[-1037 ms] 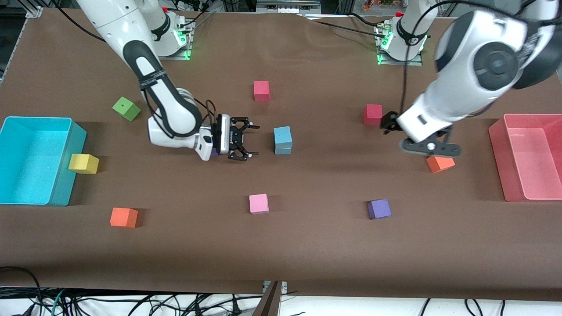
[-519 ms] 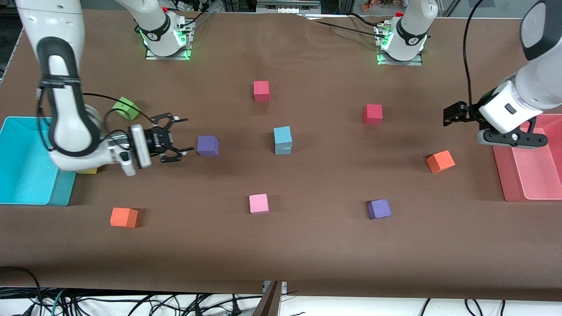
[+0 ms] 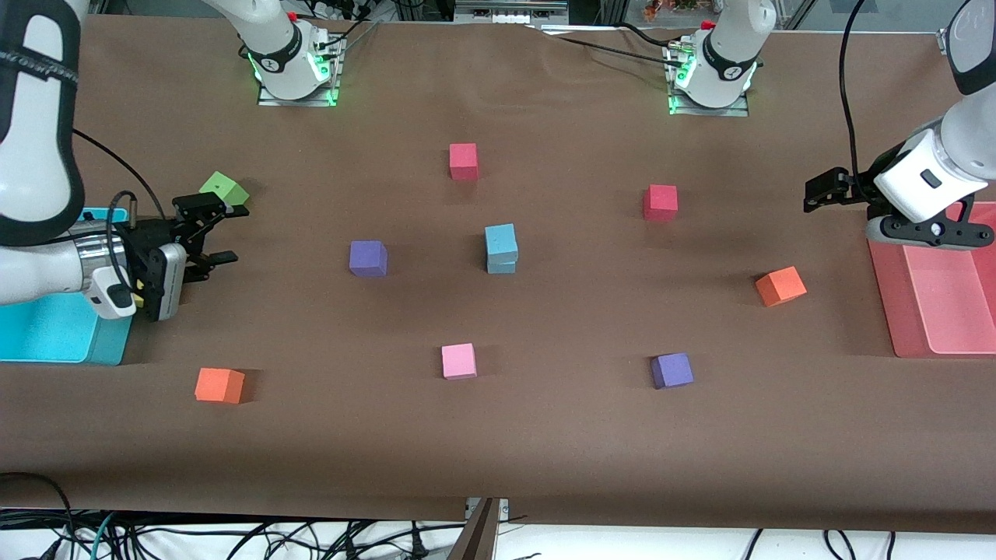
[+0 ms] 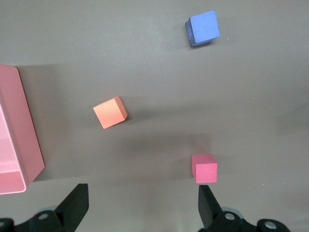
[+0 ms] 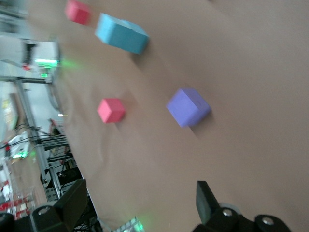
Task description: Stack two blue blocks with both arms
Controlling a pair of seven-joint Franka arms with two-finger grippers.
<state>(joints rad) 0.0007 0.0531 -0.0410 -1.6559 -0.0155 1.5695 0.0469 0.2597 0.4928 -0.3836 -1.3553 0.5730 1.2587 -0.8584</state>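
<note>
The two blue blocks stand stacked, one on the other, in the middle of the table. They also show in the right wrist view. My right gripper is open and empty, high over the table between the turquoise bin and a purple cube, well apart from the stack. In the right wrist view nothing lies between the fingers. My left gripper is open and empty, up in the air beside the pink bin's edge. In the left wrist view it holds nothing.
The turquoise bin is at the right arm's end, the pink bin at the left arm's end. Loose cubes: green, red, orange, pink, purple.
My right gripper has drawn back from the stack to the turquoise bin, uncovering the purple cube. My left gripper has moved from over the orange cube to the pink bin.
</note>
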